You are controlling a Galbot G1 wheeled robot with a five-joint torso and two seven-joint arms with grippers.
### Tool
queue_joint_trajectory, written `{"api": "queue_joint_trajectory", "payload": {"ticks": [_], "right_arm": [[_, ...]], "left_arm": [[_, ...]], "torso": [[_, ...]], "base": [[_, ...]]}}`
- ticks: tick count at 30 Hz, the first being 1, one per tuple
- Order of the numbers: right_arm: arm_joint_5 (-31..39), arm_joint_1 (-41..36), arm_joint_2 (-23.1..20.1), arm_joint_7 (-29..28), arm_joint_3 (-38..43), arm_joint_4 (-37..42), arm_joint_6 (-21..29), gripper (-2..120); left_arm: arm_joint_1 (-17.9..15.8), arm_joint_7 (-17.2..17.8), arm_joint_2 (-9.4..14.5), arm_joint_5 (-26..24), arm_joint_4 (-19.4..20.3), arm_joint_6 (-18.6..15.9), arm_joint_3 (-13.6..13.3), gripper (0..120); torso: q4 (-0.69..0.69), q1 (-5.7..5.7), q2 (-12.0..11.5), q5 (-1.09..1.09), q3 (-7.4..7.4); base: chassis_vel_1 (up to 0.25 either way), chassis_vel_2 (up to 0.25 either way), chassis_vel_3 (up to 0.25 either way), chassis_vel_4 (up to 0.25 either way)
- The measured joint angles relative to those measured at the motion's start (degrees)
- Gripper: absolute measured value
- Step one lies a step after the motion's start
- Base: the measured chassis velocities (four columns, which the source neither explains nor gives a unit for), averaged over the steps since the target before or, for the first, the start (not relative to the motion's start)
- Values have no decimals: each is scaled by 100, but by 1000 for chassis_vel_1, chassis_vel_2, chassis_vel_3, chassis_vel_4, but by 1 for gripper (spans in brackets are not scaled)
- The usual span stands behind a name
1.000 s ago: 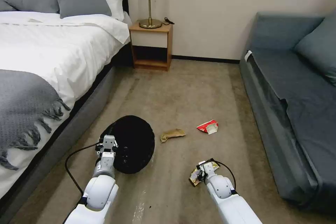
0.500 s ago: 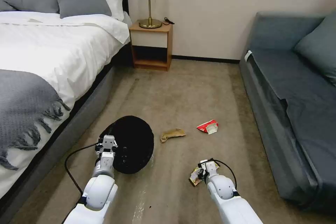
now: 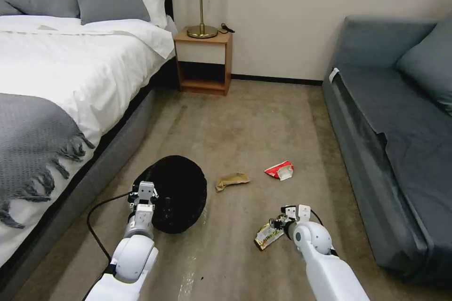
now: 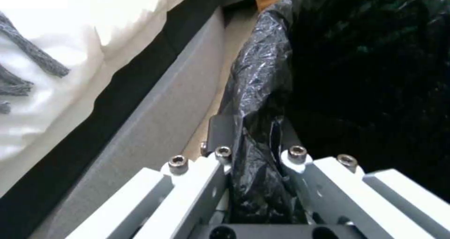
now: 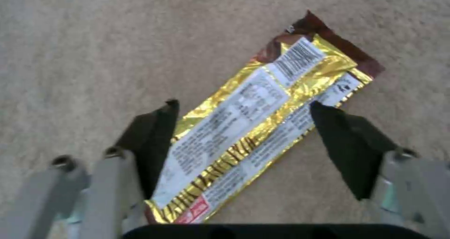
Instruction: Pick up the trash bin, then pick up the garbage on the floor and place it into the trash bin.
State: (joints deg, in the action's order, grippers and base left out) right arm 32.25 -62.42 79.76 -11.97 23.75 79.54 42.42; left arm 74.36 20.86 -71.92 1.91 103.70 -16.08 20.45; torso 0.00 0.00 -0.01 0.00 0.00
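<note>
Head view, left gripper (image 3: 147, 194): clenched on the left rim of the trash bin (image 3: 181, 193); my left arm reaches forward on the bed side of the floor.
Left wrist view, grasp detail: my left gripper (image 4: 253, 151) pinches the crinkly black bag (image 4: 262, 91) folded over the bin's rim, one finger on each side of the plastic.
Trash bin position: between the bed frame (image 3: 113, 150) and the crumpled brown paper (image 3: 231, 180), with its black-lined mouth turned toward my head camera. I cannot tell whether it rests on the floor or is lifted.
Head view, right gripper (image 3: 281, 224): low over the carpet (image 3: 245, 122), just above the yellow-black snack wrapper (image 3: 266, 235).
Right wrist view, finger state: my right gripper (image 5: 244, 126) is spread wide and holds nothing. One dark fingertip (image 5: 154, 133) sits at one long edge of the snack wrapper (image 5: 253, 133), and the other lies beyond the opposite edge.
Snack wrapper position: flat on the carpet, printed back side up, barcode end pointing away from my wrist.
Crumpled brown paper: on the floor just beside the bin, on its sofa side.
Red-white crushed packet (image 3: 279, 170): on the floor farther toward the sofa (image 3: 395, 141), apart from the brown paper.
</note>
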Motion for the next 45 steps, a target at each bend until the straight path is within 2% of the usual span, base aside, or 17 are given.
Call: {"api": "queue_joint_trajectory", "payload": {"ticks": [1,4,5,7,25,45], "right_arm": [[0,0,0,0,0,0,0,77],[72,69,-2,0,56,-141,-2,90],[72,69,-2,0,56,-141,-2,90],[110,113,1,5,108,-243,-7,98],[29,373,6,157,283,-946,-23,100],[-308,456,80,308,-17,-1172,-29,100]], "left_arm": [[0,0,0,0,0,0,0,4],[-2,0,-6,0,5,-5,-28,4],[-2,0,-6,0,5,-5,-28,4],[6,0,-8,0,9,-8,-34,4],[14,1,-47,-5,7,-13,-94,4],[97,5,-99,6,14,47,-69,4]], "torso": [[0,0,0,0,0],[0,0,0,0,0],[0,0,0,0,0],[0,0,0,0,0],[0,0,0,0,0],[0,0,0,-1,0]], "base": [[0,0,0,0],[0,0,0,0],[0,0,0,0],[0,0,0,0],[0,0,0,0],[0,0,0,0]]}}
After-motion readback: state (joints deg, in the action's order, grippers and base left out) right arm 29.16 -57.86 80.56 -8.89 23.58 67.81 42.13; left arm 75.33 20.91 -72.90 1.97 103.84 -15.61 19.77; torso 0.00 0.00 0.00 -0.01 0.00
